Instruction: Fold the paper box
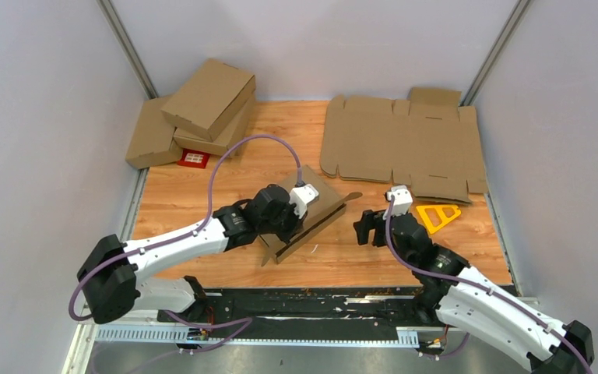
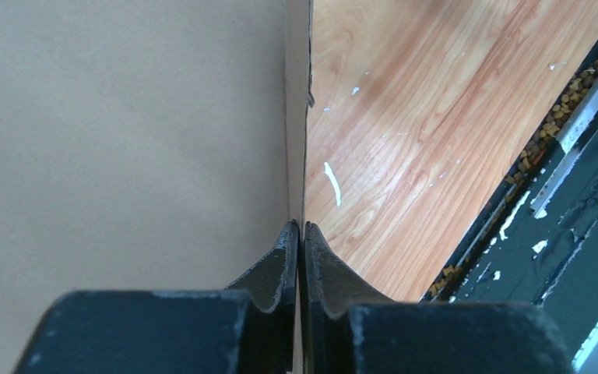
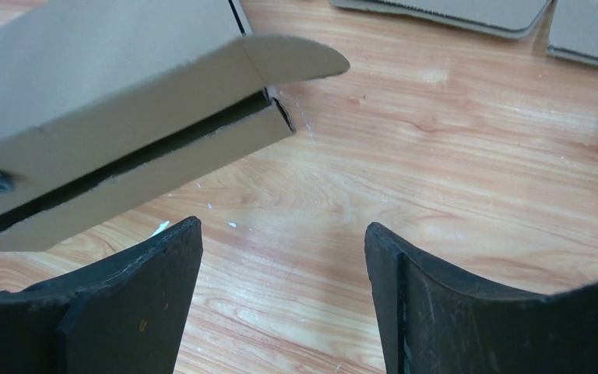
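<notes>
The paper box (image 1: 311, 214) is a brown cardboard mailer, partly folded, lying at the middle of the wooden table with its lid nearly down and a rounded flap sticking out at its right end. My left gripper (image 1: 290, 222) is shut on a thin cardboard wall of the box (image 2: 297, 140), seen edge-on in the left wrist view. My right gripper (image 1: 364, 226) is open and empty, just right of the box. In the right wrist view the box (image 3: 117, 117) lies ahead and to the left of my open fingers (image 3: 163, 265).
Several finished mailer boxes (image 1: 202, 105) are stacked at the back left, with a red card (image 1: 194, 159) beside them. Flat cardboard blanks (image 1: 405, 144) lie at the back right. A yellow triangular tool (image 1: 438, 216) lies right of my right gripper. A black rail (image 1: 311, 300) runs along the near edge.
</notes>
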You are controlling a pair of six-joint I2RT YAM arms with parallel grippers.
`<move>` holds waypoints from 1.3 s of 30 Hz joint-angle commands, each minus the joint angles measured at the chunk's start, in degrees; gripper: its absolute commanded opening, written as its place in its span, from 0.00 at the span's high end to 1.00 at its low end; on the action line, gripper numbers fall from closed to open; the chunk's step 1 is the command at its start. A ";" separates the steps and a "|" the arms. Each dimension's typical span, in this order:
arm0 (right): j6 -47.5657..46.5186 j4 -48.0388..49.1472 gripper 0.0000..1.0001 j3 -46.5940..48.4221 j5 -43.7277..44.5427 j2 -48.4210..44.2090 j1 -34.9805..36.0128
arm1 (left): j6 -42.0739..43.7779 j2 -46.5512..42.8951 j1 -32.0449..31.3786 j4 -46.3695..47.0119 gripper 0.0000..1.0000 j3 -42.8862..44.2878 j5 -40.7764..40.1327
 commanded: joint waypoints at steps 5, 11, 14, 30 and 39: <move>-3.44 -4.17 0.23 10.48 1.28 7.89 -0.13 | -4.78 2.17 -0.84 2.92 0.49 -2.51 7.31; -5.17 -5.06 0.23 16.15 -0.31 12.82 -2.04 | -7.33 -0.25 -1.06 1.94 0.31 -1.94 13.88; -5.12 -3.96 0.23 18.97 -2.85 16.15 -3.51 | -9.10 -2.39 -1.07 -3.34 0.31 -0.68 8.62; -4.53 5.71 0.29 28.75 -25.10 45.14 -14.48 | -26.76 -32.71 13.52 -7.05 0.19 -18.90 -19.77; -4.43 7.63 0.41 27.60 -35.52 51.27 -14.49 | -28.10 -30.28 21.17 7.18 0.21 -27.68 -13.20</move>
